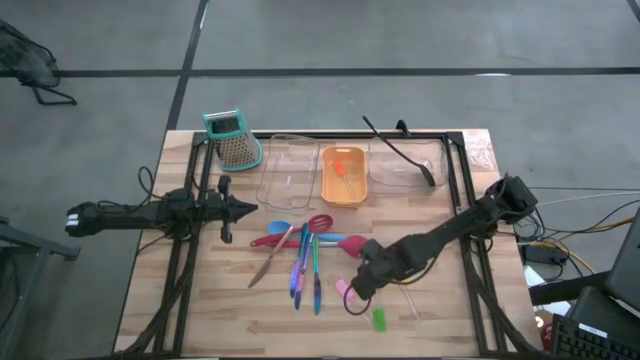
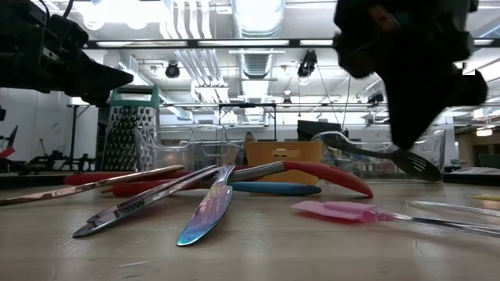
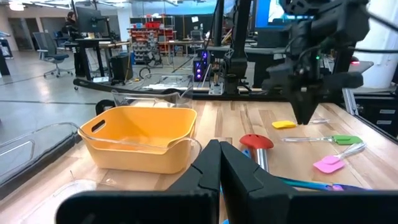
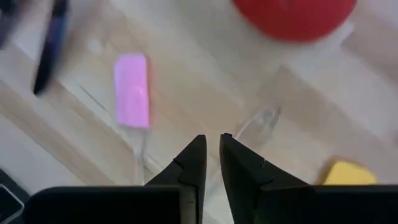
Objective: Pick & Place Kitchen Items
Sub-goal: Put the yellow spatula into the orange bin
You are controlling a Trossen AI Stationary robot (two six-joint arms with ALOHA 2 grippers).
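Observation:
Red [image 1: 272, 240] and blue [image 1: 280, 227] spatulas, a knife and thin blue and green knives [image 1: 303, 268] lie fanned out flat on the table's middle. A pink piece with a clear handle [image 4: 132, 90] lies near them, with a yellow-orange piece [image 4: 348, 174] and a green piece [image 1: 379, 318] close by. The long black spoon [image 1: 400, 148] rests in the right clear tray. My right gripper [image 4: 211, 148] hangs slightly open above the table, beside the pink piece, pointing down. My left gripper [image 1: 248, 208] is shut and hovers level, left of the pile.
A teal-topped grater [image 1: 232, 140] stands at the far left. Two clear trays [image 1: 290, 170] [image 1: 410, 172] flank an orange tray [image 1: 343, 176] along the far edge. Bare wood lies at the near left of the table.

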